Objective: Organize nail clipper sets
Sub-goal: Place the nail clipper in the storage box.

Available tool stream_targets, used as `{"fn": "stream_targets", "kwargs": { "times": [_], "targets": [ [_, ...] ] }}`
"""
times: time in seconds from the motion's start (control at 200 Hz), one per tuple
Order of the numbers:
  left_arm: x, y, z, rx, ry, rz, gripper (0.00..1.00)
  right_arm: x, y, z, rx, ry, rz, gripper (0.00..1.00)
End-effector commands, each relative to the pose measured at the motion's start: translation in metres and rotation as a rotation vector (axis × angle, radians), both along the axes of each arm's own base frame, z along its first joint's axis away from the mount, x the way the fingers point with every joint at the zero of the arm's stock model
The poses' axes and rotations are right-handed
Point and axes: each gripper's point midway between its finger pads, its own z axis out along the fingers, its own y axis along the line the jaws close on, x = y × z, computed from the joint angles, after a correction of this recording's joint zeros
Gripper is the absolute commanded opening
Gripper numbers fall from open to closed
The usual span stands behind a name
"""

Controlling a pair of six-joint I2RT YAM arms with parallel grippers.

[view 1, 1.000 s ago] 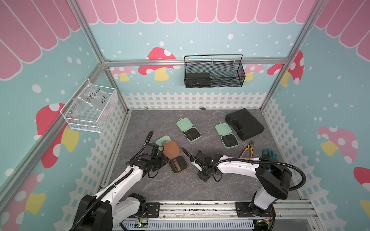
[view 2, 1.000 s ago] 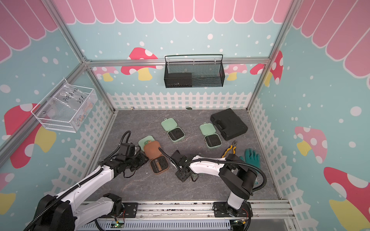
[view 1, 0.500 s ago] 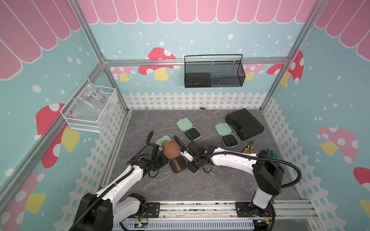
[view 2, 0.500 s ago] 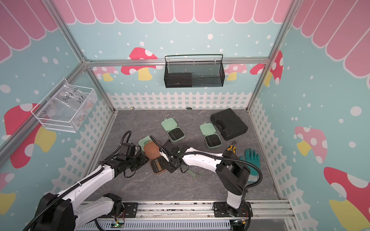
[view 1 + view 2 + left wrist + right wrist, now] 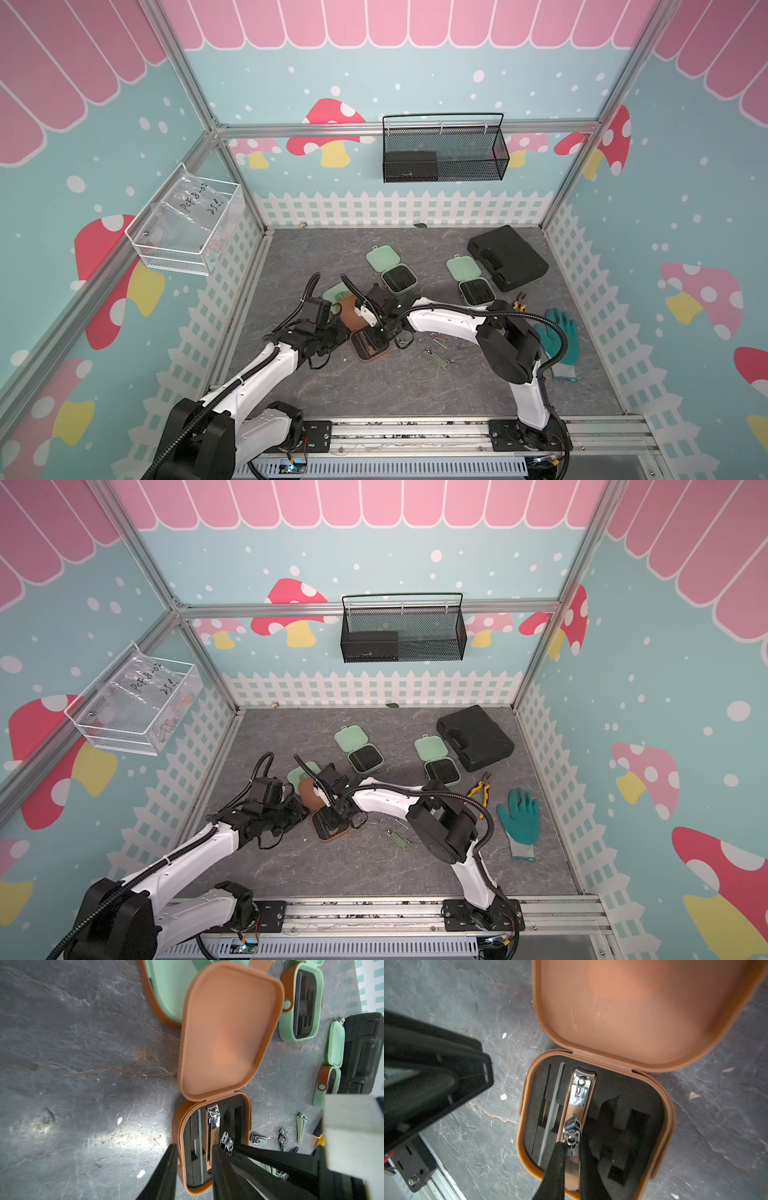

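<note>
**Small clipper held low over the brown case**

The bench (image 5: 374,399) carries four open cases. The brown case (image 5: 612,1012) lies nearest the robot with its lid thrown back and its black insert (image 5: 654,1105) facing up. One mint case (image 5: 390,270) and a second mint case (image 5: 471,282) sit farther back, well apart from it. A third mint case (image 5: 334,291) lies half under the brown lid.

The left claw (image 5: 194,1146) hangs just beside the brown base, with both fingers outside it. Its jaws are part-way apart and clear of the wall.

The right claw (image 5: 571,1145) is nearly closed on a small clipper (image 5: 572,1167). It holds this just over the tail of the large clipper (image 5: 581,1088), which is seated in its slot beside a slim metal tool (image 5: 553,1109).

The step in hand looks like filling the brown case. The next move probably calls for shifting the small clipper sideways to the empty recesses (image 5: 612,1109), lining it up, lowering it and only then letting go. The loose clippers (image 5: 436,357) on the bench just beside the case would follow.

In both top views the arms cover both claws and part of the brown base. The third mint case's base is hidden. The fingers mask the small clipper's sides, so I cannot tell which recess fits it. The loose clippers are too small to count surely.
</note>
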Motion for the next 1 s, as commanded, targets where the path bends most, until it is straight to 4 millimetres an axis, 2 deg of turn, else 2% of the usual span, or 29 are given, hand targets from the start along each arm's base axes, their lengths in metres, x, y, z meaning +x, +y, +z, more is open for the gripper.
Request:
{"fn": "stream_targets", "kwargs": {
  "times": [0.0, 0.565, 0.996],
  "targets": [
    [-0.001, -0.002, -0.003, -0.012, 0.006, 0.003, 0.31, 0.01, 0.002, 0.003, 0.003, 0.006, -0.062, 0.08],
    [-0.001, -0.003, -0.007, -0.013, 0.011, -0.003, 0.31, 0.02, -0.009, -0.017, -0.027, 0.019, -0.152, 0.08],
    [0.001, -0.005, -0.009, -0.016, 0.014, -0.007, 0.31, 0.014, -0.022, -0.032, -0.06, 0.036, -0.198, 0.08]
  ]
}}
